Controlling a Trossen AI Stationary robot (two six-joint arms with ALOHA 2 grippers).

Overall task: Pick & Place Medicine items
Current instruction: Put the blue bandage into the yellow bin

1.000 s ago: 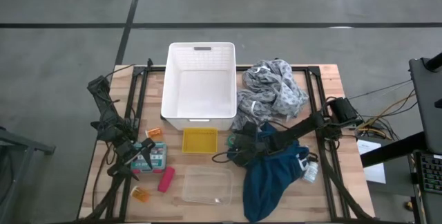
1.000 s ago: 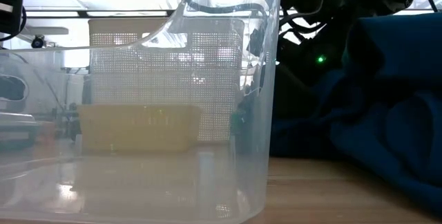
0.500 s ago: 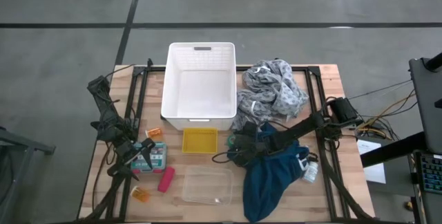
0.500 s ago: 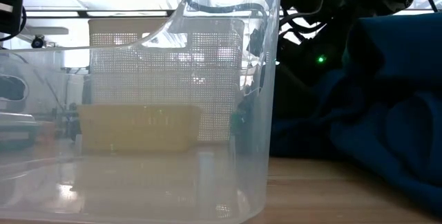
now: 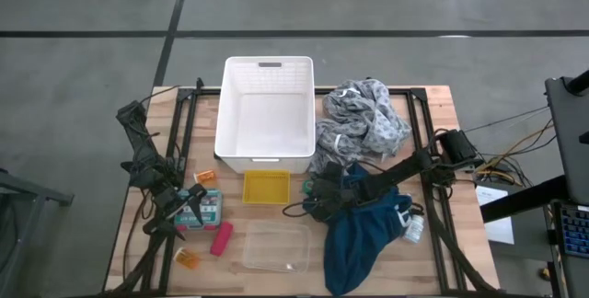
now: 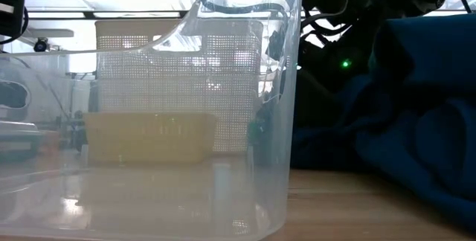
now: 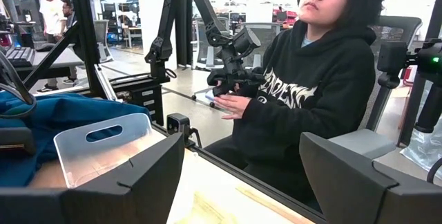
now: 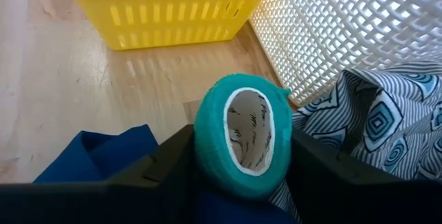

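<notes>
Reference landmark: the white basket (image 5: 265, 114) standing at the far middle of the bench (image 5: 433, 100).

Right end effector (image 8: 238, 158): positioned just off the basket's near right corner, over the edge of the teal-blue cloth (image 5: 363, 229). Its two dark fingers (image 8: 166, 165) press against both sides of the green roll (image 8: 242, 144), so the roll is clamped between them. The roll's open cardboard core faces the wrist camera. The grey patterned cloth (image 5: 363, 123) lies to the right of the basket, touching its wall.

Left end effector (image 5: 177, 204): positioned off the basket's near left corner, jaws spread wide, nothing between them. It hovers near the white labelled box (image 5: 204, 208).

Other items, all nearer than the basket:
- Small yellow basket (image 5: 266, 187), just in front of the white basket.
- Clear plastic container (image 5: 274, 246), nearer again, in front of the yellow one.
- Pink-red cylinder (image 5: 221, 238), left of the clear container.
- One orange pill bottle (image 5: 188, 259), near the bench's front left edge.
- A second orange pill bottle (image 5: 206, 177), close to the basket's near left corner.

A seated person in a dark hooded top (image 7: 311, 86) is visible beyond the bench.
</notes>
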